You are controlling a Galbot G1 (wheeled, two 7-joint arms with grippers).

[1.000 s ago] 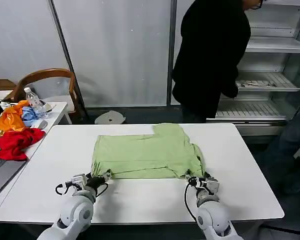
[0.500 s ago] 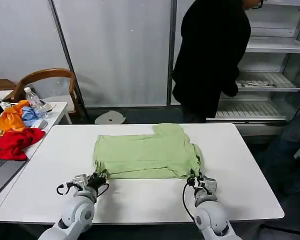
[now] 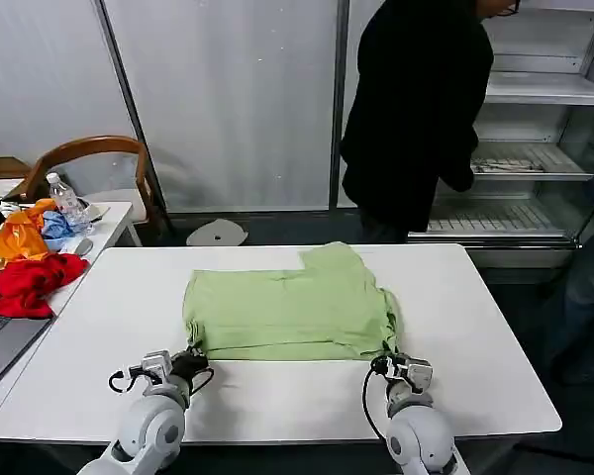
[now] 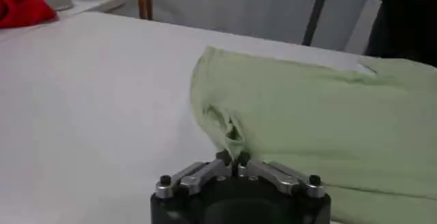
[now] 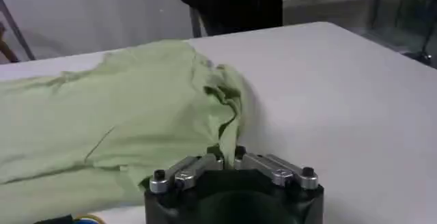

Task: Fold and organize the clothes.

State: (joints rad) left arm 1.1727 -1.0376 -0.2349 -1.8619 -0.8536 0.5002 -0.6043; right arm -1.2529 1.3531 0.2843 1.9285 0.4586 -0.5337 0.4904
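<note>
The light green T-shirt [image 3: 289, 305] lies folded flat in the middle of the white table [image 3: 475, 327], plain side up, one sleeve poking toward the far edge. My left gripper [image 3: 193, 358] is shut on the shirt's near left corner [image 4: 229, 133]. My right gripper [image 3: 388, 362] is shut on the near right corner [image 5: 229, 126], where the cloth bunches up between its jaws. Both grippers sit low over the table near its front edge, with the shirt [image 4: 321, 109] stretching away from them [image 5: 123, 116].
A side table at the left holds red [image 3: 32, 280], orange and blue garments and a water bottle [image 3: 65, 196]. A wooden chair [image 3: 94, 163] stands behind it. A person in black [image 3: 416, 109] stands beyond the table's far edge at metal shelves [image 3: 540, 158].
Both grippers have drawn back toward the table's front edge, pulling the shirt's near edge a little closer. The person has shifted slightly.
</note>
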